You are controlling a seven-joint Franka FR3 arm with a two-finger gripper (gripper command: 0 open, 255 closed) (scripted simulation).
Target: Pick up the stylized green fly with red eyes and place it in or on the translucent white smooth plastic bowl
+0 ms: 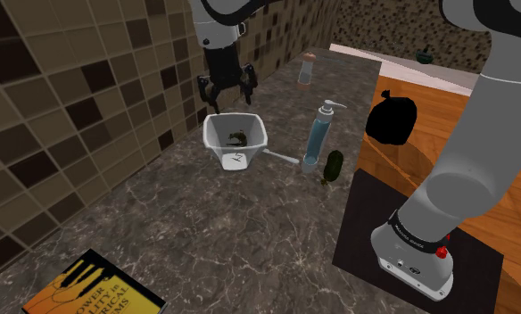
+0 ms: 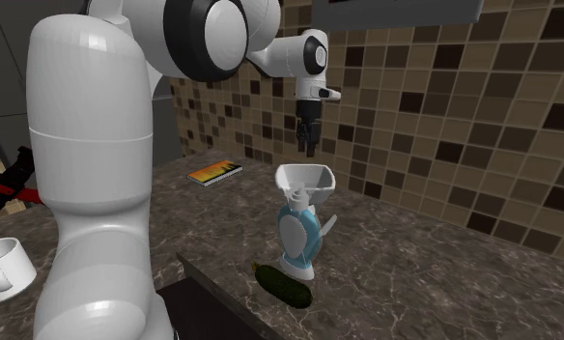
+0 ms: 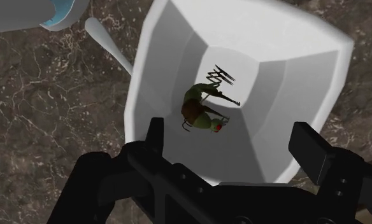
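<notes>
I see the white arm arching over from its stand, wrist pointing approx straight down above the bowl. The bowl, white w/ angular walls, sits on the dark marble counter. A pump bottle stands just beside the bowl on the stand's side, w/ a dark green cucumber at the bottle's foot. The gripper hangs over the bowl, apart from its rim, fingers spread wide & gripping nothing. The green fly, red eye showing, lies inside the bowl on its floor.
</notes>
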